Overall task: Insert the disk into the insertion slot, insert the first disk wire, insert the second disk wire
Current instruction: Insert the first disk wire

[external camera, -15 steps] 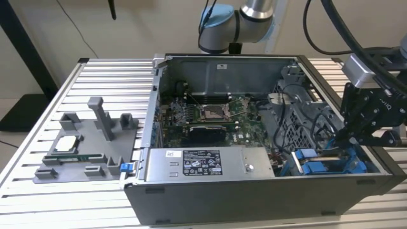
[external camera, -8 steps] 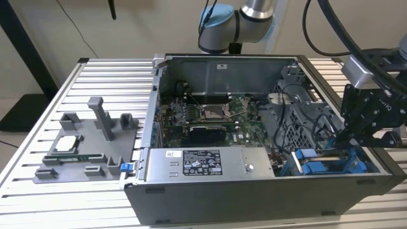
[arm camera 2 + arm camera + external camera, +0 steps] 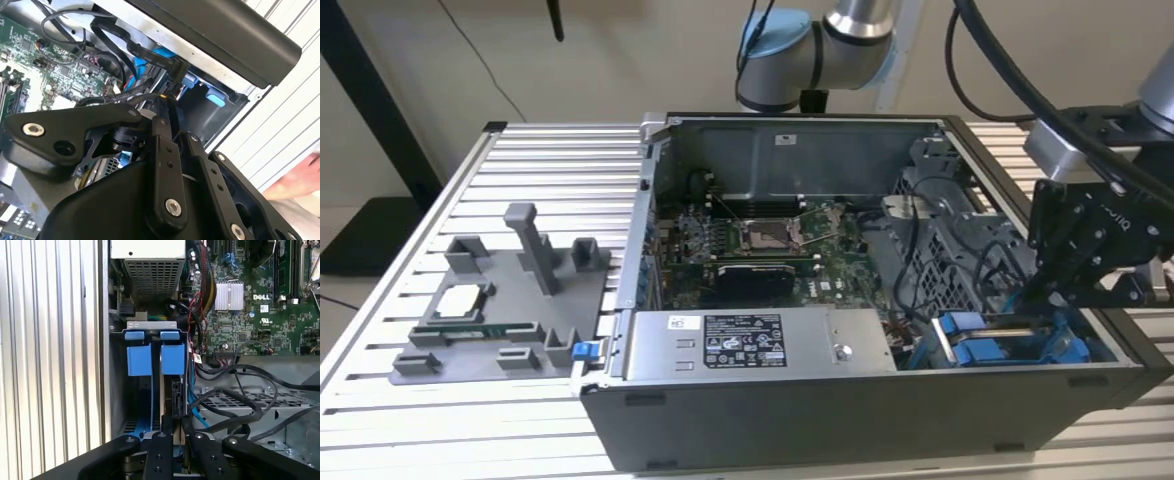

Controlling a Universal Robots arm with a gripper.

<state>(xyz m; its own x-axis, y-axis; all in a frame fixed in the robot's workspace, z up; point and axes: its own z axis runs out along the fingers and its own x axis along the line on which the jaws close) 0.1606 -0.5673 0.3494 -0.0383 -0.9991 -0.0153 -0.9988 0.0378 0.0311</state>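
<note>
Disk [image 3: 172, 360] on edge in the insertion slot [image 3: 150, 325], just beside the power supply box [image 3: 150, 270]
Seated upright in the grey sheet-metal bay in the first wrist view, blue carrier tab turned toward the power supply box, a second blue tab [image 3: 139, 360] just beside it. Gripper [image 3: 176, 415] reaching into the bay from the end away from the power supply box, fingers drawn narrow, tips almost meeting next to the disk; impossible to tell whether anything pinched between them. Blue cable [image 3: 197, 412] and black cables [image 3: 235, 402] looping close to the fingers, further from the power supply box than the motherboard [image 3: 250, 315]. In the exterior view, slot and gripper at the computer case [image 3: 854, 420] corner to the exterior view's right of the power supply box
</note>
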